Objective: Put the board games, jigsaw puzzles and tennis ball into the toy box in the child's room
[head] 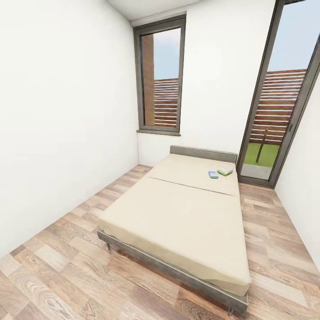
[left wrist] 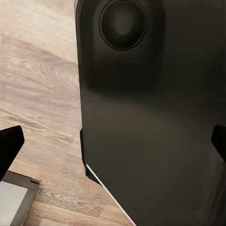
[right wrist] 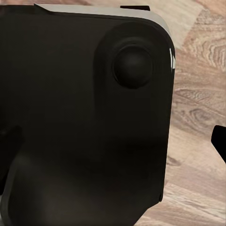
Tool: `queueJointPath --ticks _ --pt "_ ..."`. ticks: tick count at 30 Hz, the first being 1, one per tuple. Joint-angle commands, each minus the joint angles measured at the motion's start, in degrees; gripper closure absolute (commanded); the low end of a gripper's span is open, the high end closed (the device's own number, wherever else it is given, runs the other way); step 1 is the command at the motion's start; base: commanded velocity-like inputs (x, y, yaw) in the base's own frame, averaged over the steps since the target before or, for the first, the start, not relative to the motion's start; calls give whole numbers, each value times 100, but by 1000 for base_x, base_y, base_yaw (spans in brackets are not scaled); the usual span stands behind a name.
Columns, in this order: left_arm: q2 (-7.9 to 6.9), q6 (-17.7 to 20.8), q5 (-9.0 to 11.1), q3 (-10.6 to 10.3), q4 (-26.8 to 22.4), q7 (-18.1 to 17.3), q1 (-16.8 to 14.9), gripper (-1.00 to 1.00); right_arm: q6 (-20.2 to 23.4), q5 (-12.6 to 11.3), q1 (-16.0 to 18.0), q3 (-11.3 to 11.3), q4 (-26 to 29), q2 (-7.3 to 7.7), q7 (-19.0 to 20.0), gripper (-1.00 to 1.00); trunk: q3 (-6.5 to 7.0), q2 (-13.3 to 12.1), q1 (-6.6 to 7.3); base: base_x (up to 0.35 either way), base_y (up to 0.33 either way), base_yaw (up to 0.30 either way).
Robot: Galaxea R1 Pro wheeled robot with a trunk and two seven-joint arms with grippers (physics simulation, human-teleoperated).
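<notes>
In the head view the bed with its plain beige mattress stands in the middle of the child's room, headboard against the far wall. Two board games lie side by side near the headboard on the bed's right side: a mostly blue one and a white-green one. In the left wrist view my left gripper points down beside my dark body, its fingertips wide apart and holding nothing. My right gripper hangs the same way, open and empty. The toy box and the table are out of view.
Light wood-plank floor runs along the bed's left side and foot, with a narrower strip on its right. A white wall bounds the left. A tall window and a glass door are behind the bed. My black base is close to both wrists.
</notes>
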State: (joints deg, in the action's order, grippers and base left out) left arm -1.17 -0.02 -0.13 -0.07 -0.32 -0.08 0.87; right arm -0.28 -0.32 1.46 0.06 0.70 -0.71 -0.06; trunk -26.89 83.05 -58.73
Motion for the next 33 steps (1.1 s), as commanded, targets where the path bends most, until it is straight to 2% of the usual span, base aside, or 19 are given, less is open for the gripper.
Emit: queueJointPath --ticks 1,18,27,33 --pt "-1 0 -1 -1 -3 -1 0 -100 -3 -4 2 0 0 -1 -1 -100 -4 2 0 0 0 0" --pt "-10 -1 15 2 -3 1 2 -100 4 3 23 1 9 3 2 -100 -4 2 0 0 0 0" --pt "-26 -258 79 19 -297 0 -296 -100 -28 33 181 -11 164 16 -2 -100 -4 2 0 0 0 0" --pt "-13 -451 92 22 -491 -1 -360 -100 -134 45 247 1 359 15 -2 -100 -4 2 0 0 0 0"
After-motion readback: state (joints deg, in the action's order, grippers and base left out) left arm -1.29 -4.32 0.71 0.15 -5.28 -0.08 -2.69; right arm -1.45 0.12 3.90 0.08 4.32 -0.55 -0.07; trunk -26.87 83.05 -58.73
